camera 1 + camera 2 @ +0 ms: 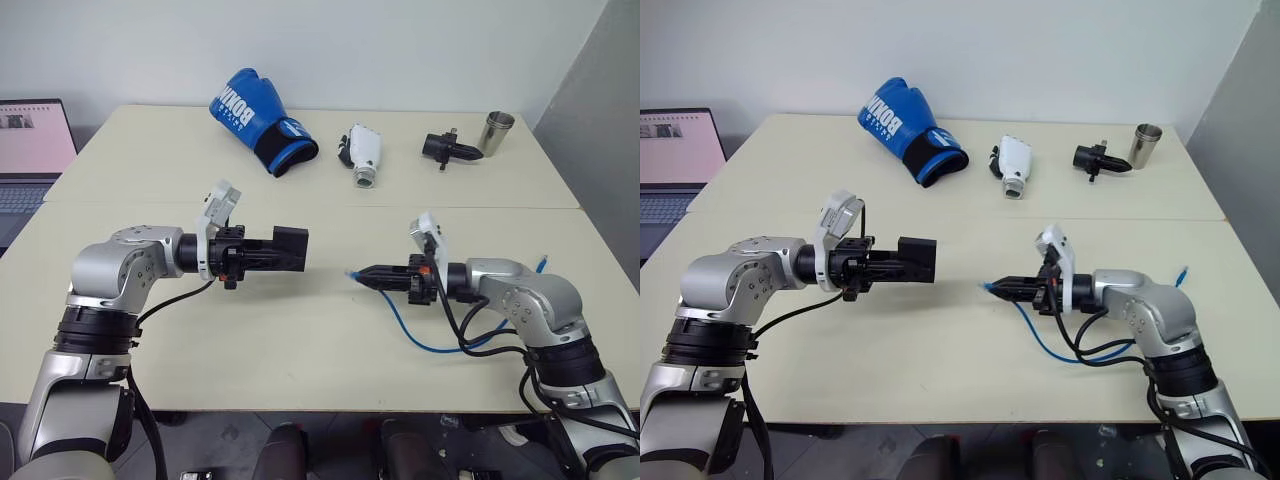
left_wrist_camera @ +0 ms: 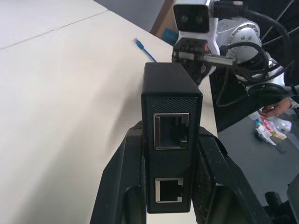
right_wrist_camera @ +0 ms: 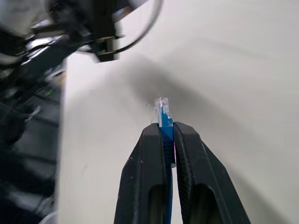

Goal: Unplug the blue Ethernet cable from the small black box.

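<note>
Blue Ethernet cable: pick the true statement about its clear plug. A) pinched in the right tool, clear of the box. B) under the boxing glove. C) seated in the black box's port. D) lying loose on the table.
A: the blue Ethernet cable has its plug sticking out of the right tool, apart from the small black box held by the left tool, whose ports are empty.

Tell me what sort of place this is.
Probably a lab or office test bench: two plain tables pushed together against a bare white wall, a laptop open at the side, and unrelated test objects like a boxing glove.

text: white lettering | on: blue boxing glove (image 1: 262,120) | legibility: partly readable
</note>
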### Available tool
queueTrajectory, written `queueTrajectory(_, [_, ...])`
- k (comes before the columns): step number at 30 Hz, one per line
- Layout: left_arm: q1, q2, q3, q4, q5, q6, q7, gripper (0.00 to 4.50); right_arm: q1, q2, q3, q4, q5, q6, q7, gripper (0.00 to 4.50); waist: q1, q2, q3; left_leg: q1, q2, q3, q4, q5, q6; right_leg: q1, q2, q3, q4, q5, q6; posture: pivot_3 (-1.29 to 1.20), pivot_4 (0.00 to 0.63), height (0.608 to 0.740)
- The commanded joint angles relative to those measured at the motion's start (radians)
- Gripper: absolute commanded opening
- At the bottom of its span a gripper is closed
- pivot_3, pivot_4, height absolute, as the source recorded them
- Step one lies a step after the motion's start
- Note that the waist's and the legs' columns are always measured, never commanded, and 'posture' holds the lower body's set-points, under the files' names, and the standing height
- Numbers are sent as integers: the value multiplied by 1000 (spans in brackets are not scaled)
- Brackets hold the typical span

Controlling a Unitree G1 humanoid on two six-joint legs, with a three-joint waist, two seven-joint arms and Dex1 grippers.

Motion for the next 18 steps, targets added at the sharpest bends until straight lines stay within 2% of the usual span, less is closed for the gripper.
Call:
queueTrajectory(1, [9, -33, 58, 14, 29, -67, 95, 792, -60, 16, -75, 201, -171, -207, -195, 10, 0, 0, 0, 0, 0, 0, 0, 0, 0, 0, 0, 0, 0, 0, 0, 0, 150, 740])
queueTrajectory(7, [15, -92, 64, 7, 57, -128, 170, 792, -125, 65, -67, 399, -339, -365, -373, 10, -2, 0, 0, -1, 0, 1, 0, 0, 0, -2, 0, 1, 1, 0, 0, 0, 150, 740])
queueTrajectory(9, [21, -104, 64, -2, 65, -144, 185, 792, -130, 76, -72, 391, -346, -370, -375, 717, -2, 0, 0, -3, 0, 2, 0, 0, 0, -4, 0, 2, 1, 0, 0, 0, 150, 740])
queueTrajectory(10, [22, -107, 65, -3, 66, -147, 191, 792, -130, 79, -74, 387, -349, -372, -375, 776, -2, 0, 0, -5, 0, 2, 0, 0, 0, -6, 0, 2, 1, 0, 0, 0, 150, 740])
queueTrajectory(12, [28, -126, 76, 7, 88, -189, 237, 792, -118, 77, -82, 322, -331, -355, -358, 1547, -1, 0, 0, -8, 0, 2, 0, 0, 0, -9, 0, 2, 1, 0, 0, 0, 150, 740])
queueTrajectory(14, [33, -154, 92, 39, 127, -262, 306, 792, -106, 62, -84, 246, -323, -355, -338, 1797, 0, 0, 0, -10, 0, 1, 1, 0, 0, -9, -1, 1, 1, 0, 0, 0, 150, 740])
queueTrajectory(18, [7, -213, 134, 147, 225, -434, 489, 792, -77, 20, -29, 85, -327, -394, -230, 2806, 2, 0, 0, -10, 0, 0, 2, 0, 0, -9, -1, 0, 1, 0, 0, 0, 150, 740])
